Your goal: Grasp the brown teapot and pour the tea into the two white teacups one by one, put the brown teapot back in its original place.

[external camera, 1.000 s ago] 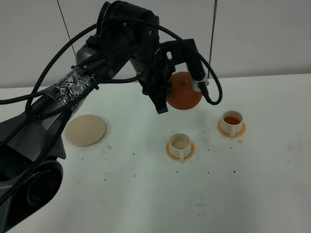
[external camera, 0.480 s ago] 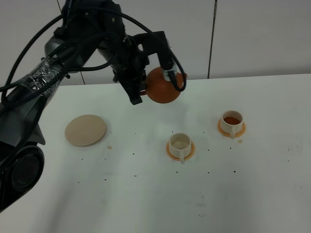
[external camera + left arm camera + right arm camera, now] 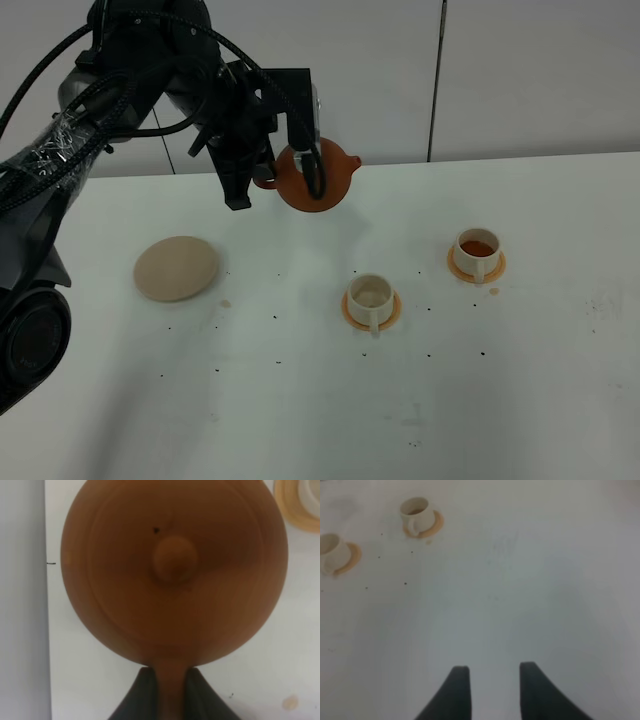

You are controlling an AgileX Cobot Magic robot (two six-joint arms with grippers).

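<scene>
Exterior high view: the left gripper (image 3: 264, 182) is clenched on the handle of the brown teapot (image 3: 312, 178). The teapot hangs upright in the air over the far part of the table (image 3: 300, 400), its spout toward the right edge. The cream plate (image 3: 177, 268) lies bare toward the left edge, nearer the front than the teapot. The two white teacups (image 3: 371, 297) stand well apart on the teapot's other side. The return, I judge, runs left and forward, then down.

Left wrist view: the teapot (image 3: 175, 570) fills the picture, lid knob facing the camera. Its handle is pinched between the dark fingers (image 3: 142, 692), and a saucer (image 3: 300, 505) shows at one corner.

Right wrist view: the right gripper (image 3: 494, 680) hangs released and empty above bare table, far from the cups (image 3: 417, 512). The plate does not show here, so the left arm is likely nearer it.
</scene>
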